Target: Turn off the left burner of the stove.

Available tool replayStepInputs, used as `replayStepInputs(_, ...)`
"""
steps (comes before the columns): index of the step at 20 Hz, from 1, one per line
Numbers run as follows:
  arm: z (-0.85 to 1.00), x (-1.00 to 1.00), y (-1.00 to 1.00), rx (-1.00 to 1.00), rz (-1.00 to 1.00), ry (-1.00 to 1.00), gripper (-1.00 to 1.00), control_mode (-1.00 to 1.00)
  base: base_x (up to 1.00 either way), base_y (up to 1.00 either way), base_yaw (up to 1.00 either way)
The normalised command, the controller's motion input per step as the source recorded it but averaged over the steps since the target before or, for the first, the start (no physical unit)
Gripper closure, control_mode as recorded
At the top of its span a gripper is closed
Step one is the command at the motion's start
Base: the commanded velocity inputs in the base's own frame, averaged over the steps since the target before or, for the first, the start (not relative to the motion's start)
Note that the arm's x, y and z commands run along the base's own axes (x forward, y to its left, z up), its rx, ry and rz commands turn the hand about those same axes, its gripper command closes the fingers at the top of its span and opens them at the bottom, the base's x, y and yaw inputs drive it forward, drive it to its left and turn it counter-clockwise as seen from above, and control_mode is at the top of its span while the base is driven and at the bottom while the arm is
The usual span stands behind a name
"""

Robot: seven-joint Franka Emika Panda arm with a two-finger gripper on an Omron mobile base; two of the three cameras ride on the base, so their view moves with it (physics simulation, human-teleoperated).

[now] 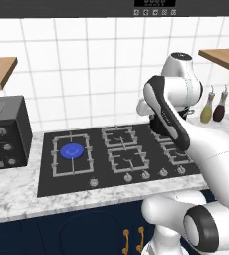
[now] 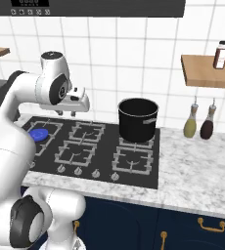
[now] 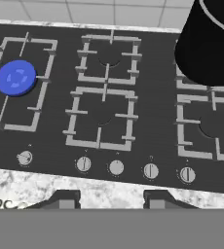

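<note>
Where marble counter [image 1: 17, 191] runs, stove [image 1: 47, 185] sits inset.

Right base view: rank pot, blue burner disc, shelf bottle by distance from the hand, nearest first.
1. Blue burner disc: below-left of the hand, on the stove.
2. Pot: to its right, on the back right burner.
3. Shelf bottle: far right, up on the wooden shelf.

A blue disc glows on the left burner [image 1: 71, 151] of the stove [image 1: 99, 172], with two bottles [image 1: 213, 107] standing on the marble surface [image 1: 17, 191].
</note>
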Motion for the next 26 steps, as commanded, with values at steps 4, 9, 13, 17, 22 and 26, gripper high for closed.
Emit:
replayStepInputs(4, 0.00, -0.35, 0.66, -0.11, 0.13, -0.07, -1.00, -1.00, 0.00, 0.00, 0.00)
replayStepInputs(9, -0.06, -0.44, 0.80, -0.04, 0.15, -0.02, -1.00, -1.00, 0.00, 0.00, 0.00)
replayStepInputs(13, -0.15, -0.51, 0.92, -0.06, 0.17, -0.01, -1.00, -1.00, 0.00, 0.00, 0.00)
replayStepInputs(17, -0.43, -0.54, 1.00, -0.07, 0.22, 0.00, -1.00, -1.00, 0.00, 0.00, 0.00)
replayStepInputs(22, -0.69, -0.20, 0.84, -0.06, 0.41, 0.09, -1.00, -1.00, 0.00, 0.00, 0.00)
replayStepInputs(26, -0.46, 0.01, 0.40, -0.13, 0.54, 0.13, -1.00, -1.00, 0.00, 0.00, 0.00)
